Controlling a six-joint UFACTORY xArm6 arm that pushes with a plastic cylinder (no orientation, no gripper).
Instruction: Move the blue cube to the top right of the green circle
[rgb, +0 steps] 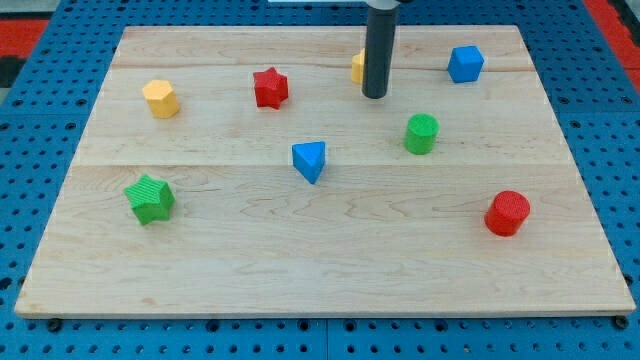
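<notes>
My tip (374, 96) is resting on the wooden desk (320, 270) near the view's top, just to the view's right of a yellow block (357, 67) that the rod is mostly hiding, so its shape cannot be made out. The blue cube (465, 63) is sitting further to the view's right, near the desk's top edge, apart from my tip. The green circle (421, 133) is lying below the gap between them, so the cube is already sitting up and to the right of it, though apart. To do this step well, I judge the tip should be coming round to the cube's upper right side and pushing gently down and to the left, stopping before the two blocks are touching, and striking the cube's face squarely so it is not spinning away. The arm is carrying no gripper, only the rod, so there is nothing to be apart or together. No containers are showing; every block is lying loose on the desk: a red star (270, 87), a yellow hexagon (160, 98), a blue triangle (310, 160), a green star (150, 198) and a red cylinder (507, 212).
</notes>
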